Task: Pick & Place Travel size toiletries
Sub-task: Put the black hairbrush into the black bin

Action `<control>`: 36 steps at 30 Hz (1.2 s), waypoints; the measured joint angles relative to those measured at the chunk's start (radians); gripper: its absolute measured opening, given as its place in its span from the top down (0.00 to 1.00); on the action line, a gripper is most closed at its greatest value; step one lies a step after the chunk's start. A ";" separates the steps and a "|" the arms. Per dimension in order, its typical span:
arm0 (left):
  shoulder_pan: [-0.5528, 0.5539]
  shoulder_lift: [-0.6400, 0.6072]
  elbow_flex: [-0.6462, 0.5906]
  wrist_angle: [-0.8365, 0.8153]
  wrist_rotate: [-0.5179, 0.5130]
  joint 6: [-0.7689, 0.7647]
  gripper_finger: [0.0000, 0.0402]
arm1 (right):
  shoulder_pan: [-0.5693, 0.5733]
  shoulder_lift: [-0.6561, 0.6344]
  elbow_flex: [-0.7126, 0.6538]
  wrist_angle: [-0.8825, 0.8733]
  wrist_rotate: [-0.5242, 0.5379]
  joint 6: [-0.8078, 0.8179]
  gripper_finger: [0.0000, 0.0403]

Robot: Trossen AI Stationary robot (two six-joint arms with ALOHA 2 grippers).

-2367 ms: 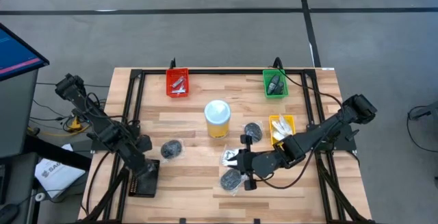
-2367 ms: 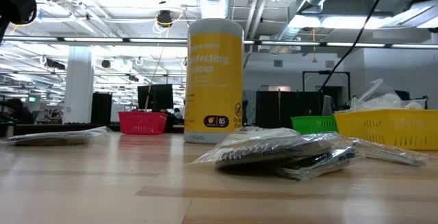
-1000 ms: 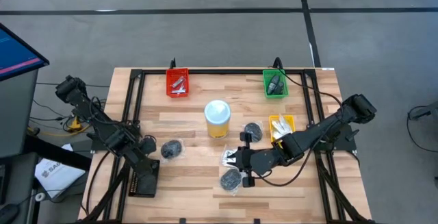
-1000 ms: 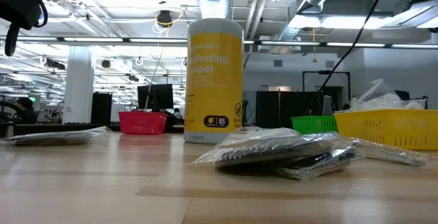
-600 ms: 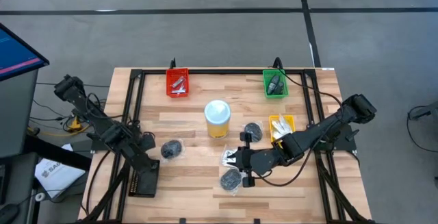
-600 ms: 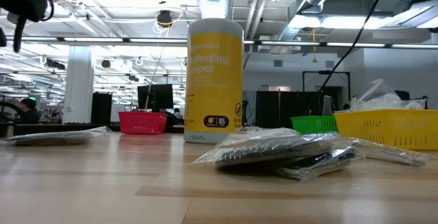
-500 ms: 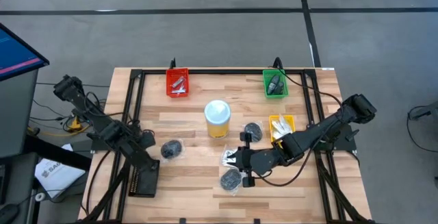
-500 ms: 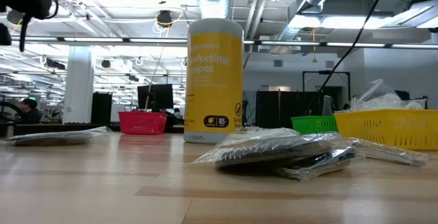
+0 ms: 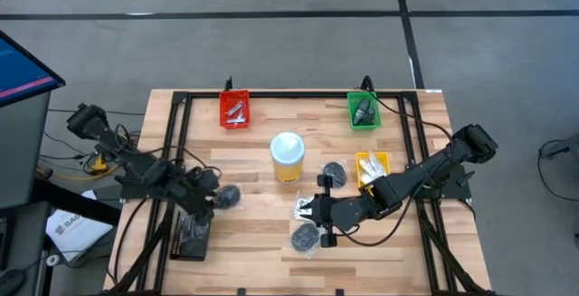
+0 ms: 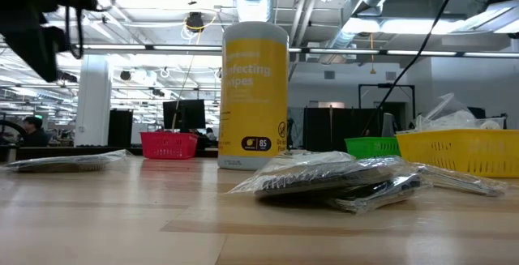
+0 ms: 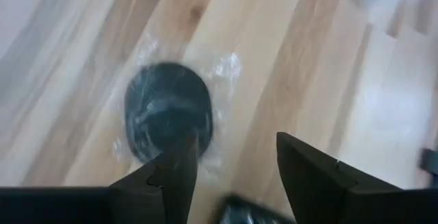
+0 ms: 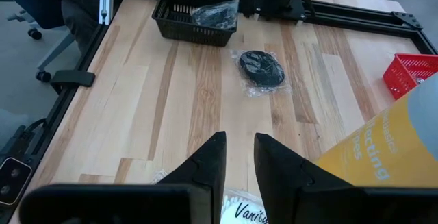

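A dark round bundle in a clear bag point(image 9: 230, 195) lies flat on the table's left half. My left gripper point(image 9: 211, 189) hovers open just left of it. In the left wrist view the bundle point(image 11: 168, 111) lies past one finger of that gripper point(image 11: 236, 155), not between the two. My right gripper point(image 9: 313, 211) waits over the table's middle. Its fingers point(image 12: 239, 148) stand a narrow gap apart, with a white sachet point(image 12: 248, 212) showing under them. Two more bagged bundles lie near it, one on the near side point(image 9: 306, 235) and one on the far side point(image 9: 336, 171).
A tall yellow tub point(image 9: 288, 157) stands mid-table. A red tray point(image 9: 235, 111) and a green tray point(image 9: 364, 111) sit at the far edge, and a yellow tray point(image 9: 372, 167) at the right. A black tray point(image 9: 189, 238) with a bundle sits near left.
My left gripper has swung toward the table's right edge, closing in on the dark bundle at the table's left. The bundle has not moved. The right arm has kept still.
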 joint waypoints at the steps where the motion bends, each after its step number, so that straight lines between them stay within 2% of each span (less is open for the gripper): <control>1: 0.020 0.023 0.000 0.016 -0.001 0.027 0.54 | 0.000 0.000 0.000 0.000 0.000 0.000 0.83; 9: 0.176 0.209 0.000 0.059 -0.005 0.229 0.54 | 0.000 0.000 0.000 0.000 0.000 0.003 0.83; 14: 0.257 0.267 0.000 0.081 -0.014 0.309 0.54 | 0.000 0.000 0.000 -0.005 0.000 0.003 0.83; 25: 0.363 0.295 0.000 0.179 -0.010 0.441 0.54 | 0.000 0.009 0.000 -0.013 0.000 0.003 0.83; 30: 0.390 0.302 0.000 0.204 0.063 0.474 0.54 | -0.001 0.038 0.000 -0.013 0.000 0.002 0.83; 36: 0.411 0.325 0.000 0.215 0.090 0.514 0.54 | -0.006 0.047 -0.001 -0.012 -0.001 0.002 0.83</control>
